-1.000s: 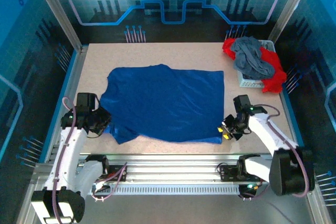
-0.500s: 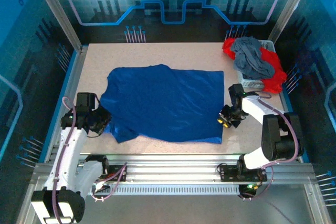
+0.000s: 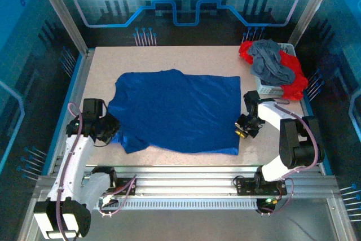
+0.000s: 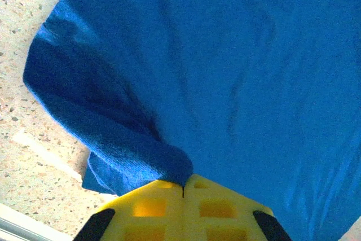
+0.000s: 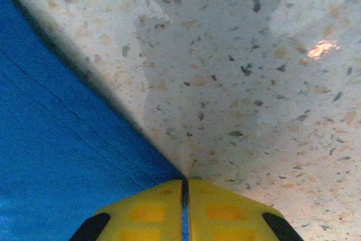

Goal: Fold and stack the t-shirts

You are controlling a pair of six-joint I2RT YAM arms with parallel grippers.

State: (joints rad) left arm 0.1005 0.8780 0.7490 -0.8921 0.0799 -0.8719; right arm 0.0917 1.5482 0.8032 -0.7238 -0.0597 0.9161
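The left tool (image 4: 183, 185) is clenched on a bunched fold at the near-left corner of the blue t-shirt (image 3: 180, 111). The right tool (image 5: 184, 183) is pinched shut on that shirt's right edge, with a sliver of blue cloth between its fingers. The shirt lies spread open, unfolded, across the middle of the bench (image 3: 169, 55). Beyond its far-right corner a white basket (image 3: 264, 87) holds a grey t-shirt (image 3: 271, 63) and red t-shirts (image 3: 294, 87) in a heap. By my reckoning the task has barely begun: the first fold is not yet made and nothing is stacked.
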